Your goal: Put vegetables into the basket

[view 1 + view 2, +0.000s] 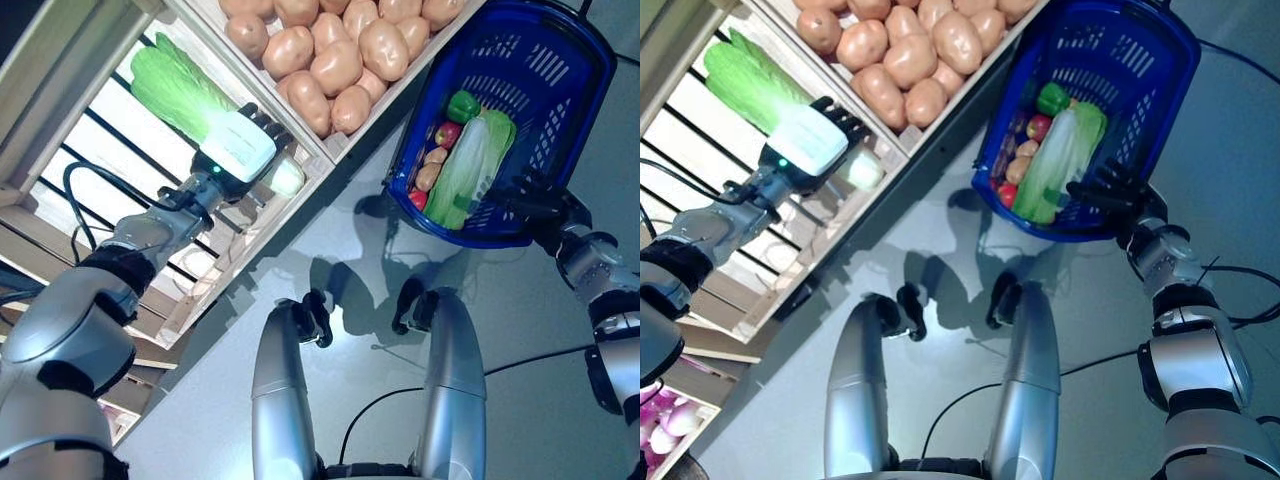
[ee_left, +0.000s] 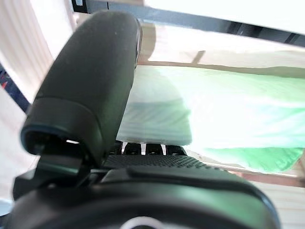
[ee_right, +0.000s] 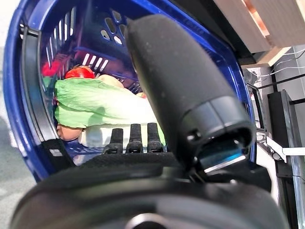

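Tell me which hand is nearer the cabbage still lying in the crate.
Left. The left hand is on the crate cabbage at its white stem end; the right hand is at the blue basket rim.

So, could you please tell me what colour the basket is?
The basket is blue with slotted walls, clearest in the left eye view.

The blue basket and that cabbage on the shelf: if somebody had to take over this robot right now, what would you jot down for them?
Left hand: in the wooden crate, fingers open at the white stem end of a napa cabbage; the cabbage lies in the crate, not lifted.
Right hand: at the near rim of the blue basket, open, not holding it.
Done: the basket holds another napa cabbage, a green pepper, something red and a potato.
Left: grip the cabbage, then lift it across into the basket. A potato bin sits beside the crate.
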{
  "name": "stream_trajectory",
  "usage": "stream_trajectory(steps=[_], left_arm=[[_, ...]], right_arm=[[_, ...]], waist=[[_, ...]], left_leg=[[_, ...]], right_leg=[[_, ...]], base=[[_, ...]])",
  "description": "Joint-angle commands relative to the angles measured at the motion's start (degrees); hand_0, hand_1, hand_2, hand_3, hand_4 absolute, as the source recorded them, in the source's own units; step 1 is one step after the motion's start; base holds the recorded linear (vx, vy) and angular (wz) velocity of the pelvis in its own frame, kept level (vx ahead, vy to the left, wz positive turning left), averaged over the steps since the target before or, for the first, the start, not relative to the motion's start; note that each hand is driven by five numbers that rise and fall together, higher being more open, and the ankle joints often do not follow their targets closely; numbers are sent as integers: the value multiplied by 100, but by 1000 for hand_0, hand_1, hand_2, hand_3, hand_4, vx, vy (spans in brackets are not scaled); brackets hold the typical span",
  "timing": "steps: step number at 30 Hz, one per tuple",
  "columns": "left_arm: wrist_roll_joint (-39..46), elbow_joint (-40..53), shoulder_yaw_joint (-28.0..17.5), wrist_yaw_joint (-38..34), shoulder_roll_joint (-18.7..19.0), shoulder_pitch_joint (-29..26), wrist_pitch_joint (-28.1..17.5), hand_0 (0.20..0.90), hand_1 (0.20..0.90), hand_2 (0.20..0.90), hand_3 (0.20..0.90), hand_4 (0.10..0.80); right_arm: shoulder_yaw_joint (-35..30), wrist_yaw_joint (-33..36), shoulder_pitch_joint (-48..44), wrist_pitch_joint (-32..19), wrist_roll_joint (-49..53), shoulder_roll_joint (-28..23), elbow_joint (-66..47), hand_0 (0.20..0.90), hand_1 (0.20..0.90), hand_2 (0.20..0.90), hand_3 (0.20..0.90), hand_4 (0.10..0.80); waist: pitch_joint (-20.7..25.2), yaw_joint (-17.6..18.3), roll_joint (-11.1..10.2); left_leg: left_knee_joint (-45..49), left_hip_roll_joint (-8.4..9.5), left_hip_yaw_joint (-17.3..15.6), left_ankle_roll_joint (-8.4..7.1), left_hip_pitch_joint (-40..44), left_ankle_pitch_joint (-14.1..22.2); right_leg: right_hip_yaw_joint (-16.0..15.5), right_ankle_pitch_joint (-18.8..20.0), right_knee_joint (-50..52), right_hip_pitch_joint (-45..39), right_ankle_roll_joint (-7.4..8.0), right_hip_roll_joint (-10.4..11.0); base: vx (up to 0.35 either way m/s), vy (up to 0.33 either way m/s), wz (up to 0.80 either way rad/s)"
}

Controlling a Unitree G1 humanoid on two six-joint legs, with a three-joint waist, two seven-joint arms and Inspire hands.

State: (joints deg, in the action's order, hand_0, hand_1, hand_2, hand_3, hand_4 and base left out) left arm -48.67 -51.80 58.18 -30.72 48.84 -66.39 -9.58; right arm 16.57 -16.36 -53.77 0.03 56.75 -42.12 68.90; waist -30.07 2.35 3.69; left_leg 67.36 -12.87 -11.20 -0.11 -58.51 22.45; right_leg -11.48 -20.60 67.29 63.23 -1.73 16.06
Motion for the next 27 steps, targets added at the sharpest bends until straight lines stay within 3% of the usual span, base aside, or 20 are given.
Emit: stream_trajectory(steps=[1, 3, 5, 6, 14, 21, 23, 27], left_arm=[[79, -184, 277, 996, 60, -425, 398, 900, 900, 900, 900, 800], [347, -215, 306, 1411, 43, -412, 617, 900, 900, 900, 900, 800], [487, -223, 293, 1909, 32, -380, 738, 349, 349, 349, 349, 433], [531, -231, 305, 2181, 36, -362, 780, 300, 300, 300, 300, 400], [764, -64, 254, 1882, 207, -335, 518, 300, 300, 300, 300, 400], [989, 73, 44, 1327, 282, -270, 2, 300, 300, 300, 300, 400], [1276, 103, -3, 1273, 284, -220, -47, 300, 300, 300, 300, 400], [2282, 164, -571, 1276, 192, 184, -365, 300, 300, 300, 300, 400]], right_arm=[[-4, -102, -356, -413, 311, -280, 43, 900, 900, 900, 900, 800], [0, -112, -370, -438, 338, -279, 52, 900, 900, 900, 900, 800], [4, -124, -366, -461, 363, -295, 35, 900, 900, 900, 900, 800], [2, -130, -367, -486, 377, -297, 35, 900, 900, 900, 900, 800], [-53, -181, -365, -559, 480, -387, -13, 900, 900, 900, 900, 800], [-92, -431, -190, -531, 552, -319, -75, 900, 900, 900, 900, 800], [-112, -522, -144, -554, 687, -308, -94, 900, 900, 900, 900, 800], [-210, -448, 192, -872, 258, -57, -425, 900, 900, 900, 900, 800]], waist=[[28, 223, -29], [28, 224, -28], [28, 218, -25], [28, 216, -19], [28, 192, 0], [28, 169, -56], [28, 166, -67], [28, 177, -119]], left_leg=[[-515, 72, -285, -101, 104, 227], [-528, 74, -285, -95, 72, 214], [-524, 74, -281, -89, 36, 205], [-529, 81, -275, -91, 26, 194], [-789, 123, -283, -92, 324, 106], [-1201, 165, -301, -89, 873, -33], [-1355, 191, -297, -96, 1039, -96], [-1864, 226, -358, -112, 1761, -298]], right_leg=[[189, 98, -359, -324, 487, -13], [182, 123, -381, -294, 491, -12], [182, 137, -387, -263, 497, -16], [183, 147, -393, -256, 498, -23], [185, 183, -613, -556, 491, -76], [164, 228, -935, -1087, 451, -122], [150, 259, -1062, -1253, 439, -132], [80, 333, -1462, -1936, 418, -172]], base=[[0, 0, 0], [0, 0, 0], [0, 0, 0], [0, 0, 0], [0, 1, -1], [0, 0, -3], [1, -2, -2], [13, 4, -4]])
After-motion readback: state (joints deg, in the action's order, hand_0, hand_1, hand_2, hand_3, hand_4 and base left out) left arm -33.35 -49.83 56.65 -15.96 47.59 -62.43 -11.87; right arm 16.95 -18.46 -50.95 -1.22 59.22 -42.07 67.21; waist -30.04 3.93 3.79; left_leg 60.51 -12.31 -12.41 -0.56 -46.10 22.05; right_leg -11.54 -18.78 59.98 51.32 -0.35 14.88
